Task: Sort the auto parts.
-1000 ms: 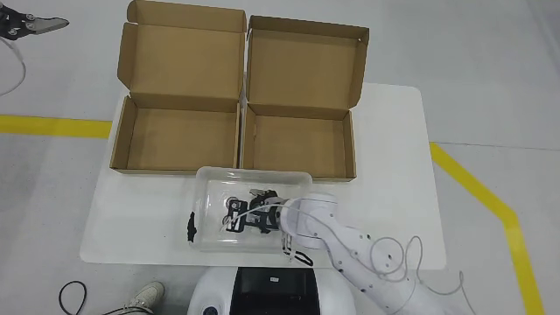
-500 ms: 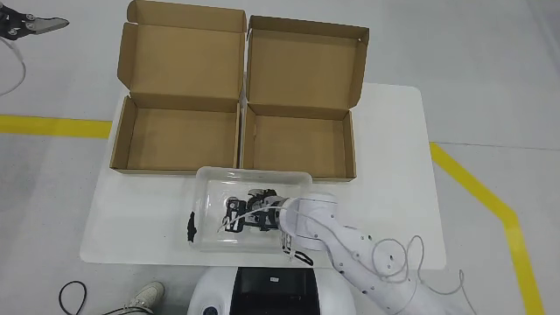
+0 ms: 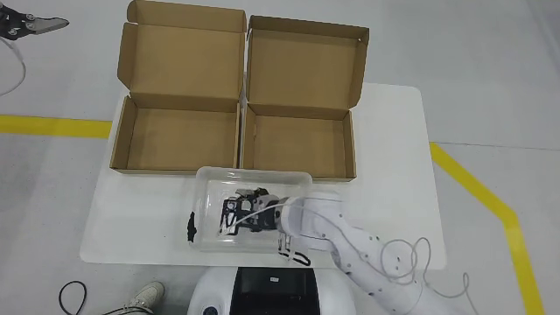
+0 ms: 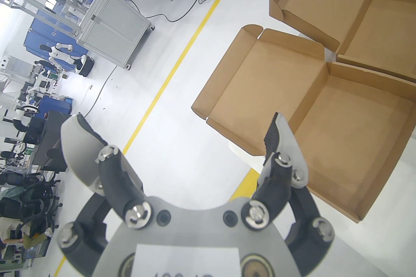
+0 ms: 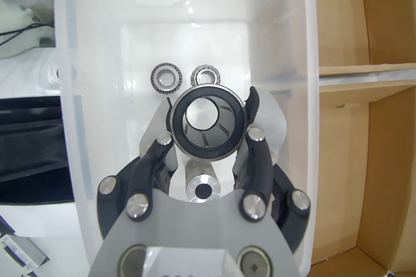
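Bearing (image 5: 208,124), a black-rimmed metal cylinder with ball tracks inside, was clamped across its outer wall by the right pincer (image 5: 209,116), its open end facing the wrist camera. That side grip probably suited a straight lift, since the bearing hung inside the clear bin (image 5: 310,64) with walls on all sides. On the bin floor just beyond it stood two small bearings (image 5: 167,78) side by side, and a silver cylinder (image 5: 203,185) lay under the pincer, all not yet sorted.

In the top view the bin (image 3: 254,171) sat at lower centre, near the front edge of the white worktop (image 3: 394,184). Just above it in the frame, two cardboard boxes, the left box (image 3: 175,138) and the right box (image 3: 297,144), stood touching, lids folded back, apparently so each could take one kind of part.

At the upper left of that frame the left pincer (image 4: 175,129) hung over the floor with its fingers spread wide and nothing between them, well apart from the bin and seemingly out of the other arm's way.
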Motion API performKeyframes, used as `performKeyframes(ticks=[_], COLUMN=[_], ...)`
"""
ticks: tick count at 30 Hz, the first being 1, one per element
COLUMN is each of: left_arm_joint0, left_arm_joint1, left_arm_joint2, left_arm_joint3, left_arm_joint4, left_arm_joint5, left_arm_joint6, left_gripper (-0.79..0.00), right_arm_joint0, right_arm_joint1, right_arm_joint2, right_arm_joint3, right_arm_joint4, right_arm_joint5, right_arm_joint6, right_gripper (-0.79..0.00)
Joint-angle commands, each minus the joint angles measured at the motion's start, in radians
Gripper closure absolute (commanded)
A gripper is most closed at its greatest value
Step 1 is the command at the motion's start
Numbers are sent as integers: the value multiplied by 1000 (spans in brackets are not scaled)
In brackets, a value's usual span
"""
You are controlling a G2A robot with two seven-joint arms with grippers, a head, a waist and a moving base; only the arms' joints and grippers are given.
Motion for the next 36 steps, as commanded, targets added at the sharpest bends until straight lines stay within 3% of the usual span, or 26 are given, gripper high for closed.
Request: performKeyframes(ticks=[1, 13, 24, 36], left_arm_joint0=[0, 0, 0, 0], left_arm_joint1=[0, 0, 0, 0], left_arm_joint2=[0, 0, 0, 0], left_arm_joint3=[0, 0, 0, 0], left_arm_joint4=[0, 0, 0, 0], left_arm_joint5=[0, 0, 0, 0], left_arm_joint6=[0, 0, 0, 0], left_gripper=[-785, -785, -785, -785], right_arm_joint0=[-4, -10, 57, 114], right_arm_joint1=[3, 24, 30, 31], right_arm_joint2=[13, 105, 203, 277], right_arm_joint3=[-10, -103, -199, -184], right_arm_joint4=[18, 146, 325, 507], right_arm_joint5=[-10, -66, -85, -89], right_arm_joint6=[-33, -200, -310, -467], right_gripper=[0, 0, 0, 0])
